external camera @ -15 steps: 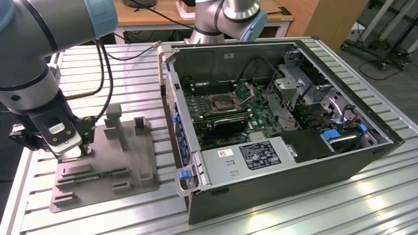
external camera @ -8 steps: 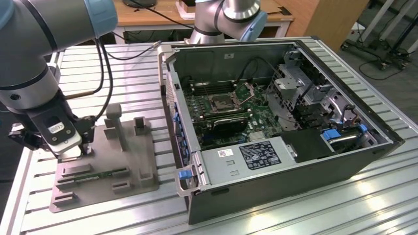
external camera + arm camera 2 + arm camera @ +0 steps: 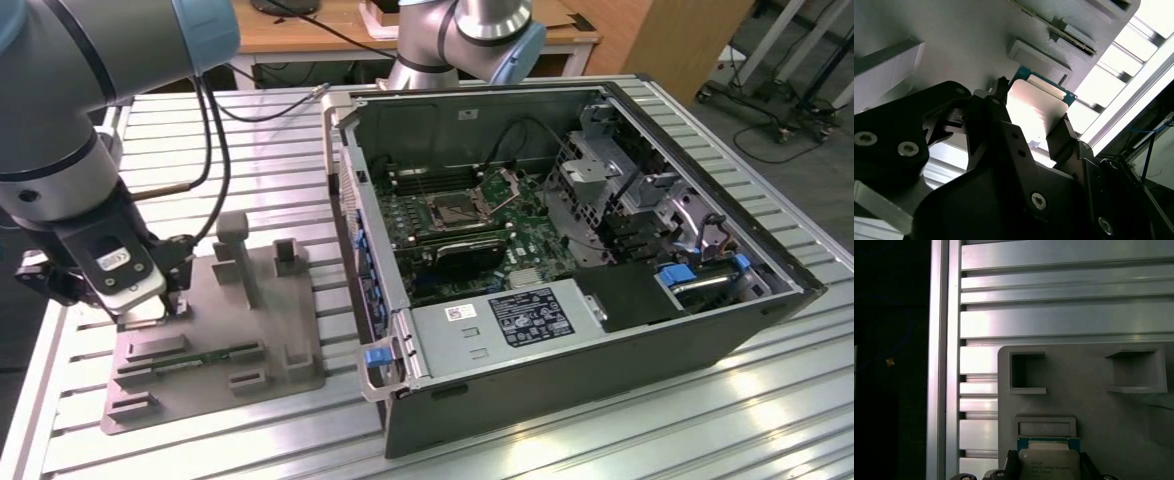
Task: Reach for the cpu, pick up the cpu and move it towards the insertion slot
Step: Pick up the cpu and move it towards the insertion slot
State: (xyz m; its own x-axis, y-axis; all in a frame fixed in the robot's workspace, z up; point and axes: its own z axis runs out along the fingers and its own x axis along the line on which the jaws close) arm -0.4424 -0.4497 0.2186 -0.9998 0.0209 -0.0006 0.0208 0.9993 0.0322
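gripper (image 3: 144,312): low over tray (image 3: 274,330), exterior view's left.
jaws: closed on cpu, fingers (image 3: 1059,135) against opp. edges.
cpu (image 3: 1035,102): betw. fingers, close to tray, beside small recess (image 3: 1046,427); lifted or not, can't tell.
slot (image 3: 458,208): inside open case (image 3: 601,340), well apart from cpu.

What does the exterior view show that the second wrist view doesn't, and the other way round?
Exterior view: the open computer case with the socket inside it, and the gripper down at the grey tray. Second wrist view: the chip close up, right at the gripper's tip. Shared: the gripper and the grey tray.
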